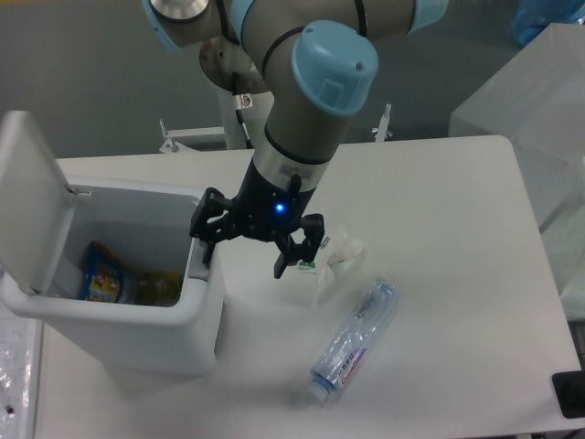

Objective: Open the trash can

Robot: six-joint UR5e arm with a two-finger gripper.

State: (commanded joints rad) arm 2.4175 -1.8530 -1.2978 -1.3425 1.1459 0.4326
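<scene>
At the left of the white desk (pixel 439 183) the trash can (pixel 119 320) is seen, a large white boxy bin with rounded corners. Its lid (pixel 32 201) is swung up and stands almost upright at the bin's left side, so the inside is exposed. Inside, a blue packet (pixel 102 274) with red and yellow print is seen leaning against the left inner wall, and something yellow (pixel 157 288) is seen beside it; whatever is printed on the packet is too small to be read. A grey push-button strip (pixel 196 261) is set on the bin's right rim.

Just right of that rim the black gripper (pixel 245 249) is held, its fingers spread apart with nothing between them. The left finger (pixel 203 240) is placed directly over the grey strip; whether it touches cannot be told. The right finger (pixel 291 254) hangs over the bare desk. A blue light is lit on the gripper body. Above it the grey arm (pixel 302 119) with pale blue joint caps is angled up toward the far side.

To the right of the gripper a small white plastic bag, crumpled, lies on the desk; a small green mark is seen on it, but no words can be made out. Nearer and further right a clear plastic bottle (pixel 355 340) lies on its side, its label printed in pink and blue, the lettering illegible. At the near right corner a dark object (pixel 571 393) is cut off by the frame.
</scene>
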